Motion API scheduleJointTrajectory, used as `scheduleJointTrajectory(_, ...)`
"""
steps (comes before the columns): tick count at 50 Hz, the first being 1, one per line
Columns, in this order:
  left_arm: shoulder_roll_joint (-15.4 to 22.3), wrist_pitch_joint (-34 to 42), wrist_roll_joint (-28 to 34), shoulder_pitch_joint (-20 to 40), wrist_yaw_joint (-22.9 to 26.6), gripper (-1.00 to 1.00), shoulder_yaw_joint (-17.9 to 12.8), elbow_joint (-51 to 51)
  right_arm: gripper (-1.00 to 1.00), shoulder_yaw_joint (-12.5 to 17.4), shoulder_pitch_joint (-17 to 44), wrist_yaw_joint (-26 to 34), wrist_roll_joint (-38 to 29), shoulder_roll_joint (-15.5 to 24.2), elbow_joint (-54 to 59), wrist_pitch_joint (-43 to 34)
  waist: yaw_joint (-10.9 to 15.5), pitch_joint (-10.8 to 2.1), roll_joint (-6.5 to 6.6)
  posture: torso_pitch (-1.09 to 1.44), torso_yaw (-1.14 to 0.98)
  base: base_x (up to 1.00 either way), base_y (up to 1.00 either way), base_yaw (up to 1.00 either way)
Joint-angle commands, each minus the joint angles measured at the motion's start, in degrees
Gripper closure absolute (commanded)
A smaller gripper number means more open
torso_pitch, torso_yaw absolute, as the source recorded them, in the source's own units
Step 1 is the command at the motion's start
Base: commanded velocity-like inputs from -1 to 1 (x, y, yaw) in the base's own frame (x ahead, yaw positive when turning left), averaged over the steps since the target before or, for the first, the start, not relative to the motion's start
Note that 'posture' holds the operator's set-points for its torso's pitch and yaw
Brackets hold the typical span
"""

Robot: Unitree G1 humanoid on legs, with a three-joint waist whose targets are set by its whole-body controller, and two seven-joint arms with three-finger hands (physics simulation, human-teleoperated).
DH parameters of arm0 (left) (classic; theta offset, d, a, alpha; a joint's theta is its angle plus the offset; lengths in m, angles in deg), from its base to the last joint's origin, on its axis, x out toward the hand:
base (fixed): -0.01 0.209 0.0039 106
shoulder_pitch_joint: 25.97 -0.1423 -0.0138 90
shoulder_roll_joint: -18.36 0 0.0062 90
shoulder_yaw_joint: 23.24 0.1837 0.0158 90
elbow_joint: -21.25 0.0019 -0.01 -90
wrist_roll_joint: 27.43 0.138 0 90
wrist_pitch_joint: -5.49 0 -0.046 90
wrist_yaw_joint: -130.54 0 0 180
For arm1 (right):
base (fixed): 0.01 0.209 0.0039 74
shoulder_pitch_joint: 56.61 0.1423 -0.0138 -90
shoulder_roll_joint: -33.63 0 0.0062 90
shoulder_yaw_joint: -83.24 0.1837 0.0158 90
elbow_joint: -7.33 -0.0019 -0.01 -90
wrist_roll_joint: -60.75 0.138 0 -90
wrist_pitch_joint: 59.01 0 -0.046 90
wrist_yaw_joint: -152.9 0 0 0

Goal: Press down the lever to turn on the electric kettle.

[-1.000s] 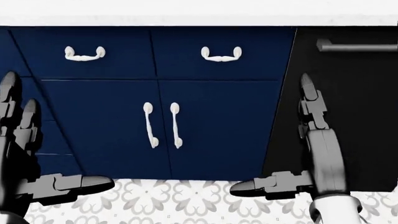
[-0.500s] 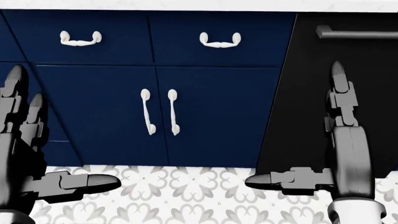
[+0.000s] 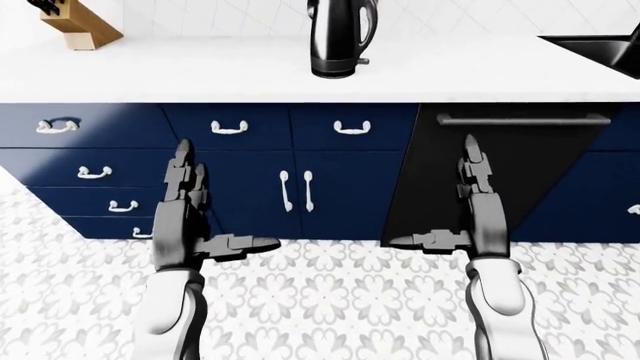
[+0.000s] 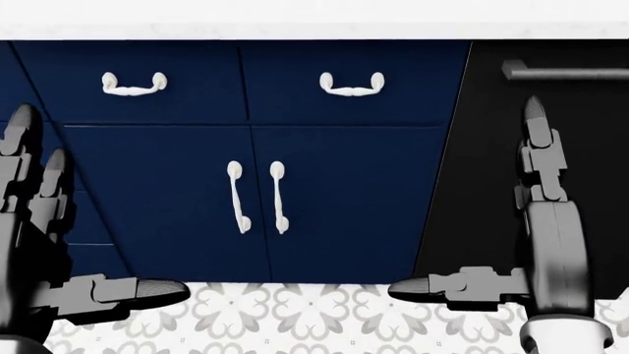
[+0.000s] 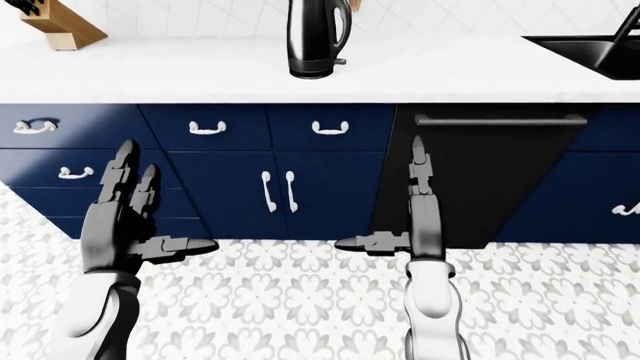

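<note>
A black electric kettle (image 3: 340, 37) stands upright on the white counter (image 3: 200, 75), at the top middle of the left-eye view. Its small lever (image 3: 365, 61) sticks out low on its right side, near the base. Both hands hang well below the counter, over the cabinet fronts. My left hand (image 3: 215, 214) is open, fingers pointing up and thumb out to the right. My right hand (image 3: 440, 206) is open too, fingers up and thumb out to the left. Neither touches anything. The head view shows the cabinet doors and both hands (image 4: 59, 243) (image 4: 492, 221).
Navy cabinets with white handles (image 3: 295, 191) run under the counter. A black dishwasher front (image 3: 520, 150) with a bar handle is at the right. A knife block (image 3: 75, 26) stands at the top left and a black sink (image 3: 600, 49) at the top right. Patterned floor tiles (image 3: 330, 300) lie below.
The head view shifted up and then back down, so the camera moved. My right hand has moved to the right and slightly up in the view. The left hand has hardly moved.
</note>
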Motion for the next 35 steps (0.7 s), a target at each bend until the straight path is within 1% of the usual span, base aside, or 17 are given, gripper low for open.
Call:
scheduleJointTrajectory(1,0.27,-1.41,-0.02,1.11,-0.09,-1.00,-0.20,-2.09,-1.00,0.05,1.11,-0.17,-0.04,0.22,-2.34,1.59,0.02,-0.81,0.09,0.00,0.00,0.13,0.00,0.00)
scheduleJointTrajectory(3,0.25,-1.34,0.03,1.08,-0.12,-1.00,-0.11,-2.23,-1.00,0.15,1.00,-0.17,-0.06,0.21,-2.67,1.40,0.16,-0.99,-0.41,0.00,0.00,0.12,0.00,0.00)
scheduleJointTrajectory(7,0.27,-1.24,0.04,1.33,-0.19,-1.00,-0.16,-2.10,-1.00,0.32,1.12,-0.13,0.07,0.28,-2.60,1.44,0.15,-0.37,-2.04,0.00,0.00,0.13,0.00,0.00)
scheduleJointTrajectory(12,0.29,-1.86,0.06,1.57,-0.21,-1.00,-0.11,-1.23,-1.00,0.34,1.12,-0.22,0.13,0.25,-2.44,1.64,0.09,-1.02,-1.98,0.00,0.00,0.14,0.00,0.00)
scheduleJointTrajectory(15,0.29,-1.95,0.05,1.59,-0.27,-1.00,-0.06,-1.11,-1.00,0.25,1.08,-0.29,0.04,0.23,-2.45,1.68,-0.18,-0.73,-0.84,0.00,0.00,0.16,0.00,0.00)
scheduleJointTrajectory(17,0.32,-1.70,0.00,1.49,-0.27,-1.00,-0.09,-1.50,-1.00,0.24,1.03,-0.32,0.08,0.20,-2.41,1.81,-0.38,-0.30,0.74,0.00,0.00,0.19,0.00,0.00)
scheduleJointTrajectory(18,0.34,-1.62,-0.05,1.50,-0.27,-1.00,-0.15,-1.58,-1.00,0.22,0.97,-0.33,0.05,0.19,-2.55,1.75,-0.45,-0.49,2.02,0.00,0.00,0.18,0.00,0.00)
scheduleJointTrajectory(19,0.32,-1.65,-0.03,1.40,-0.26,-1.00,-0.11,-1.64,-1.00,0.19,0.97,-0.34,0.04,0.18,-2.55,1.77,-0.34,-0.99,1.88,0.00,0.00,0.19,0.00,0.00)
scheduleJointTrajectory(20,0.34,-1.52,-0.03,1.35,-0.26,-1.00,-0.13,-1.84,-1.00,0.17,1.00,-0.37,0.11,0.16,-2.28,2.00,0.25,-0.30,1.63,0.00,0.00,0.18,0.00,0.00)
scheduleJointTrajectory(21,0.36,-1.45,-0.02,1.37,-0.26,-1.00,-0.16,-1.90,-1.00,0.16,1.05,-0.38,0.14,0.16,-2.12,2.06,0.14,0.05,2.57,0.00,0.00,0.19,0.00,0.00)
scheduleJointTrajectory(22,0.37,-1.32,-0.04,1.45,-0.29,-1.00,-0.20,-1.96,-1.00,0.21,1.05,-0.36,0.20,0.19,-2.11,2.09,0.43,0.17,2.58,0.00,0.00,0.19,0.00,0.00)
scheduleJointTrajectory(24,0.34,-1.25,0.04,1.34,-0.30,-1.00,-0.07,-2.18,-1.00,0.33,0.94,-0.31,0.35,0.22,-2.11,2.24,0.69,-0.44,2.00,0.00,0.00,0.18,0.00,0.00)
scheduleJointTrajectory(29,0.40,-0.64,-0.06,1.47,-0.26,-1.00,-0.25,-2.73,-1.00,0.14,0.90,-0.28,0.29,0.15,-2.46,1.98,0.96,0.24,-1.07,0.00,0.00,0.18,0.00,0.00)
scheduleJointTrajectory(31,0.37,-0.20,-0.24,1.61,-0.31,-1.00,-0.34,-3.15,-1.00,0.07,0.97,-0.41,0.47,0.07,-1.84,2.51,1.00,-0.31,-3.56,0.00,0.00,0.19,0.00,0.00)
scheduleJointTrajectory(32,0.39,-0.10,-0.25,1.68,-0.34,-1.00,-0.34,-3.20,-1.00,0.07,0.99,-0.38,0.52,0.08,-1.90,2.47,0.78,-1.22,-5.75,0.00,0.00,0.18,0.00,0.00)
scheduleJointTrajectory(33,0.42,-0.07,-0.27,1.77,-0.36,-1.00,-0.36,-3.17,-1.00,0.13,0.91,-0.30,0.60,0.10,-2.30,2.30,0.02,-0.91,-3.77,0.00,0.00,0.19,0.00,0.00)
scheduleJointTrajectory(35,0.40,-0.28,-0.31,1.67,-0.33,-1.00,-0.37,-3.07,-1.00,0.17,0.99,-0.30,0.67,0.16,-2.03,2.49,0.05,-0.36,-4.17,0.00,0.00,0.19,0.00,0.00)
